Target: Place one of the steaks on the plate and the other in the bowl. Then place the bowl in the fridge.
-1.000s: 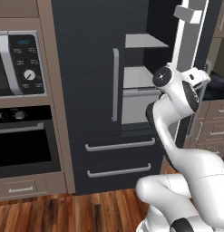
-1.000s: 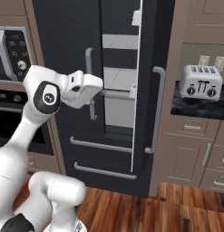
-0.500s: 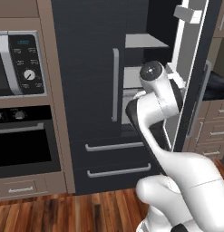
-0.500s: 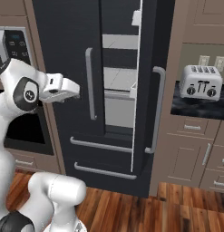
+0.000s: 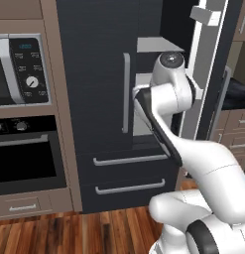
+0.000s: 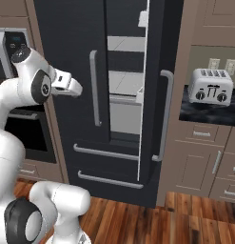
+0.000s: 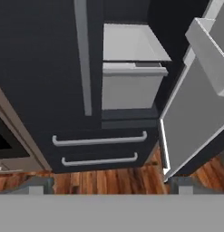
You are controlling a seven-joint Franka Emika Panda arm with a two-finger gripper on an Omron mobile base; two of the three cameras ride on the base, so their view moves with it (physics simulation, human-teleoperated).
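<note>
Fridge point(image 6: 123, 95): hand point(image 6: 73, 88) now swung leftward

The fridge point(image 6: 123, 95) stood between the built-in oven point(image 5: 25, 158) on its left and the toaster point(image 6: 211, 86) on the counter point(image 6: 209, 112) to its right.

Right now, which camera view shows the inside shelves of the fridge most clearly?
The hand view: it looks straight into the open fridge at its pale shelves and the bin below. The left base view has the arm in front of most of them. The right base view shows them as a narrow strip past the door edge.
</note>
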